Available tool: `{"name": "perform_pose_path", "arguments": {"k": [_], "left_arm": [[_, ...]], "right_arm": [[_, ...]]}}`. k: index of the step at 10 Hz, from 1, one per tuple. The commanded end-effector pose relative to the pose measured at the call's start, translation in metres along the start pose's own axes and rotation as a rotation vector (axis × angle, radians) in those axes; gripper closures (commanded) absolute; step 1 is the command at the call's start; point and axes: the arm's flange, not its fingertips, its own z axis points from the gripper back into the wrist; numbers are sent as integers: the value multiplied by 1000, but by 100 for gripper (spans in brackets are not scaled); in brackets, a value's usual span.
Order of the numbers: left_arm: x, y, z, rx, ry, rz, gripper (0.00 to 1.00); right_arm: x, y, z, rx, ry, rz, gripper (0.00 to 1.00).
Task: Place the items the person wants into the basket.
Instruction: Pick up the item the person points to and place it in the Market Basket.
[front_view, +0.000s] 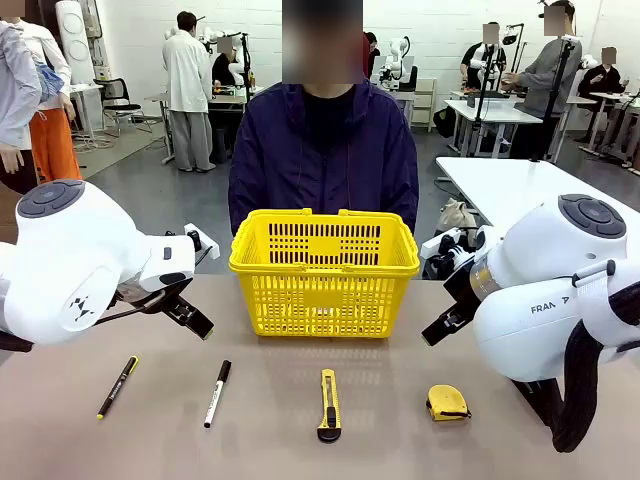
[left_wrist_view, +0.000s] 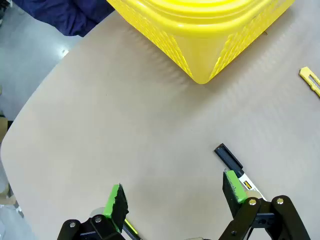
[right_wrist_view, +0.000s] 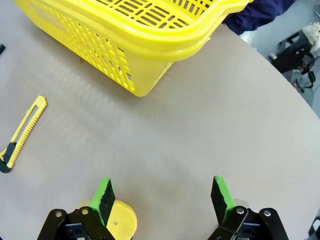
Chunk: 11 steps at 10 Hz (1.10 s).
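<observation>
Your jaws both stand wide open and empty; grip the stiff, light-looking tape measure (front_view: 448, 402), at five o'clock from the basket (front_view: 322, 300), across its flat sides.

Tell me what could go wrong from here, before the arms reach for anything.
1. The white marker lies near the pen, both thin; the open left gripper might take the wrong one.
2. The tape measure lies in line with one finger of the open right gripper, not between them; a straight descent could hit it.
3. The utility knife lies flat; fingers may scrape the table.
</observation>
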Motion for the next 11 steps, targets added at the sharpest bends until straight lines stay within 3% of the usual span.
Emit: {"name": "perform_pose_path", "arguments": {"k": [1,11], "left_arm": [[0,0,0,0,0,0,0],[0,0,0,0,0,0,0]], "right_arm": [[0,0,0,0,0,0,0],[0,0,0,0,0,0,0]]}}
